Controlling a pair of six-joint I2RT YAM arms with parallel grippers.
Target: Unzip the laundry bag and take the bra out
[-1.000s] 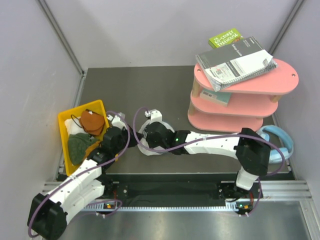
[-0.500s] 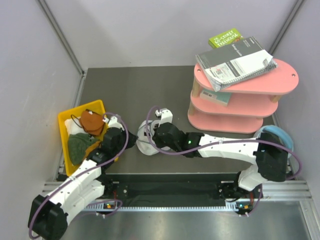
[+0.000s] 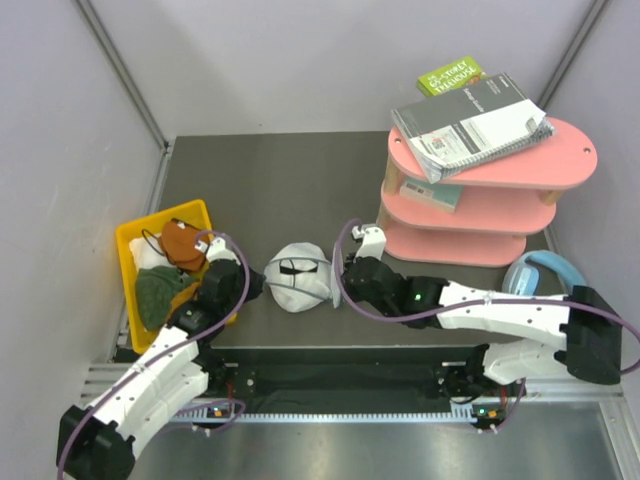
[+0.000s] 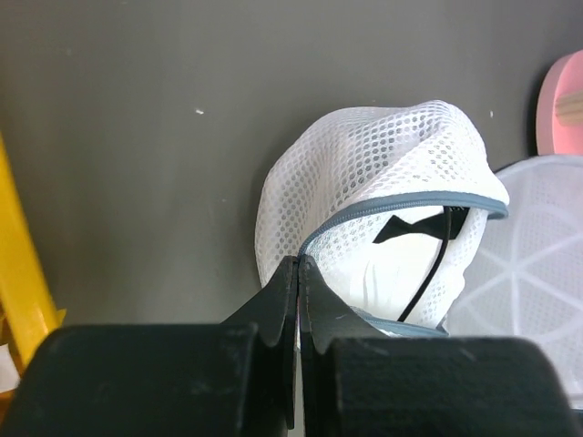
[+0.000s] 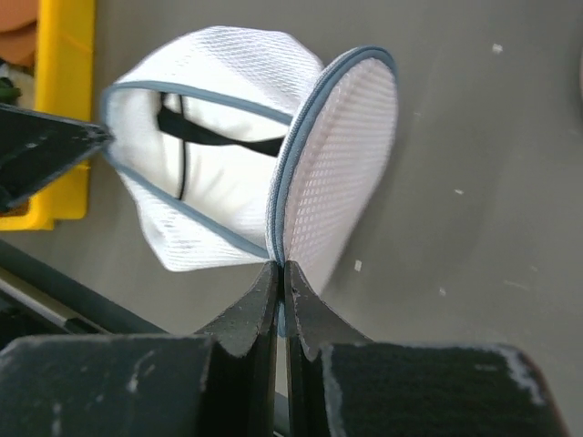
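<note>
1. I work over a dark grey table (image 3: pixel 300 170), closed in by pale lilac walls (image 3: pixel 300 60) on the left, back and right.
2. At the table's left edge sits a yellow bin (image 3: pixel 128 262). A rust-orange cloth (image 3: pixel 183 243) and a dark green cloth (image 3: pixel 155 292) lie in it.
3. Just right of the bin, my left gripper (image 4: pixel 299 264) has its fingers pressed together. They pinch the near-left edge of the laundry bag (image 3: pixel 300 275), right where the grey-blue zipper line begins.
4. The bag lies on the table between my two grippers, near the front edge. It is unzipped: the mesh dome gapes, and its round flap stands out on the right side.
5. The bra (image 5: pixel 219 173) is inside the bag, a white piece with a thin dark strap that shows through the opening. It lies beyond both sets of fingertips, and neither touches it.
6. My right gripper (image 5: pixel 280 269) is clamped on the rim of the flap, with the zipper tape running straight into the closed fingertips.
7. Further right stands a pink three-tier shelf (image 3: pixel 480 215). A grey spiral notebook (image 3: pixel 470 122) lies on its top tier, and a green book (image 3: pixel 450 75) pokes out behind it. Pale blue headphones (image 3: pixel 545 272) lie just right of the shelf's foot.
8. The green book carries white lettering and the notebook cover has small print, but both are too small for me to read.
</note>
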